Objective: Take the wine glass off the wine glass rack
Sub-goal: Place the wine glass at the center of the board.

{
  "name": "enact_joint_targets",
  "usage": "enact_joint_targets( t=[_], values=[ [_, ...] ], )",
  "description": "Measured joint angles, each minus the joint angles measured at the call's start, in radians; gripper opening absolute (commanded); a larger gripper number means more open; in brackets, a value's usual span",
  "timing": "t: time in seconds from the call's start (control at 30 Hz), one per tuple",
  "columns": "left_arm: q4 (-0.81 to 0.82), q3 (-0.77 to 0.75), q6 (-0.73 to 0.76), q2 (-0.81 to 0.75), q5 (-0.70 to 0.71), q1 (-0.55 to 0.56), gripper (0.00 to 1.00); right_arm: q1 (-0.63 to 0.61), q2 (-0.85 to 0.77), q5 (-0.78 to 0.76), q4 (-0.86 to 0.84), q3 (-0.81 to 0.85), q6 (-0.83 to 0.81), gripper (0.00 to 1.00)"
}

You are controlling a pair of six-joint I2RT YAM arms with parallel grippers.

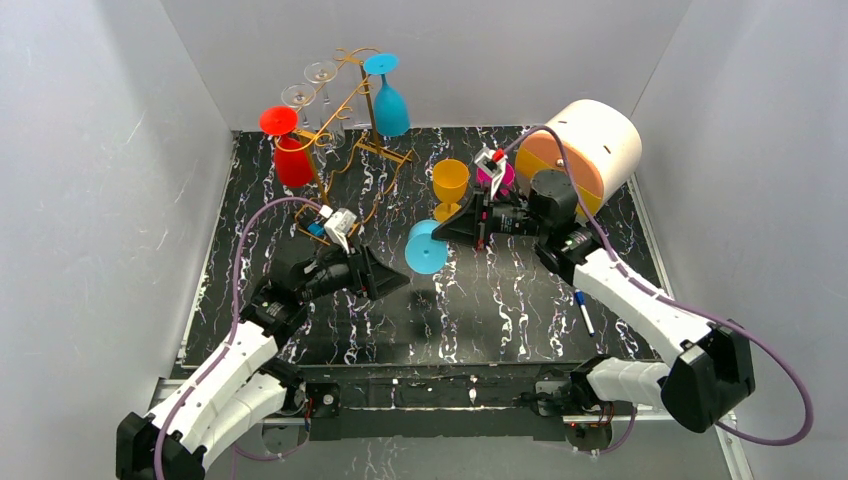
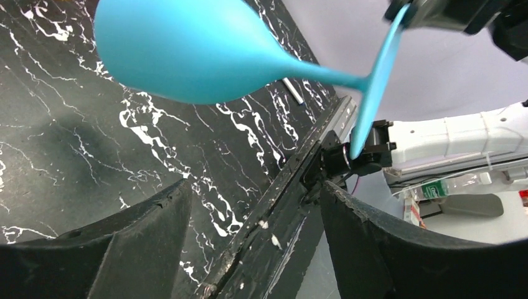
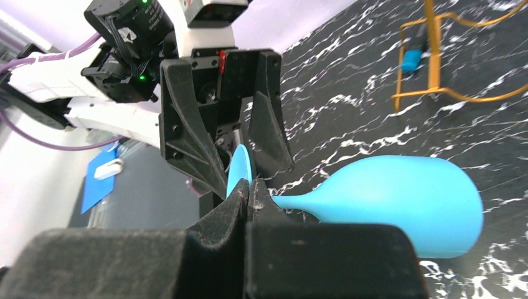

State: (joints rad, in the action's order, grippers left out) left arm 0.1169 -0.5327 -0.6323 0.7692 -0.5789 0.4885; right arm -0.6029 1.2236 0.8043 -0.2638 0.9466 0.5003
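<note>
A light-blue wine glass hangs on its side above the black marbled table, off the golden wire wine glass rack at the back left. My right gripper is shut on the rim of the glass's round foot; its bowl sticks out sideways. In the left wrist view the same glass lies across the top, apart from my fingers. My left gripper is open just left of the glass, with nothing between its fingers. In the top view the left gripper faces the right gripper.
On the rack still hang a red glass, clear glasses and a darker blue glass. A yellow goblet, a pink cup and a big white-and-orange drum stand at back right. A pen lies near the front right.
</note>
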Motion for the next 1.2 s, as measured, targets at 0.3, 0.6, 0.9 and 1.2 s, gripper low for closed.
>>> enact_joint_targets(
  t=[0.3, 0.6, 0.9, 1.2],
  values=[
    [0.111, 0.010, -0.054, 0.006, -0.100, 0.000, 0.75, 0.000, -0.019, -0.059, 0.000, -0.008, -0.002, 0.01],
    [0.385, 0.068, -0.236, 0.044, -0.132, 0.006, 0.48, -0.004, 0.031, 0.026, -0.026, -0.010, 0.045, 0.01],
    [0.431, 0.068, -0.264, 0.088, -0.136, 0.027, 0.00, -0.016, 0.037, 0.092, -0.067, -0.010, 0.061, 0.01],
    [0.425, 0.068, -0.259, 0.087, -0.156, 0.032, 0.00, -0.013, 0.075, 0.149, -0.077, -0.002, 0.068, 0.17]
  ],
)
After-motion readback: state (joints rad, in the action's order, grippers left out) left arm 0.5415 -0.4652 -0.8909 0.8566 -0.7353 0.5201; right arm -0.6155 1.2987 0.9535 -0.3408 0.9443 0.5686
